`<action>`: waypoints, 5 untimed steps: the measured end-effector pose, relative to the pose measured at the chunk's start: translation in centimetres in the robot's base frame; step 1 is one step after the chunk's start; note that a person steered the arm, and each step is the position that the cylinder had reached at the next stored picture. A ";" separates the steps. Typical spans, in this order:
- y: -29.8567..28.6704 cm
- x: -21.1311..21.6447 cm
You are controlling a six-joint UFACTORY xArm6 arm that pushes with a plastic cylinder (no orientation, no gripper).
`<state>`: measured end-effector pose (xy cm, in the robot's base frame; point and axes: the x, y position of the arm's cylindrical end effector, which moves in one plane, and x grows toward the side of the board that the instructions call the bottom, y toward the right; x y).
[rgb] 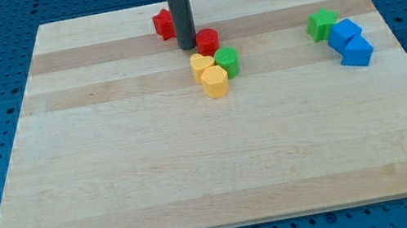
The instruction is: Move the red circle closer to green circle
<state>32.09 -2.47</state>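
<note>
The red circle (pixel 208 41) lies near the view's top centre of the wooden board (pixel 115 178). The green circle (pixel 228 60) sits just below and right of it, almost touching. My tip (pixel 187 47) is at the red circle's left side, touching or nearly touching it. The rod rises straight up from there to the view's top edge.
Two yellow blocks (pixel 210 76) crowd the green circle's left and lower side. A red star-like block (pixel 164 24) lies behind the rod at upper left. A green star (pixel 322 24) and two blue blocks (pixel 351 43) sit at the view's right.
</note>
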 end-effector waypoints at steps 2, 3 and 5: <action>0.1 -1.4; 1.0 -1.4; 3.1 -1.4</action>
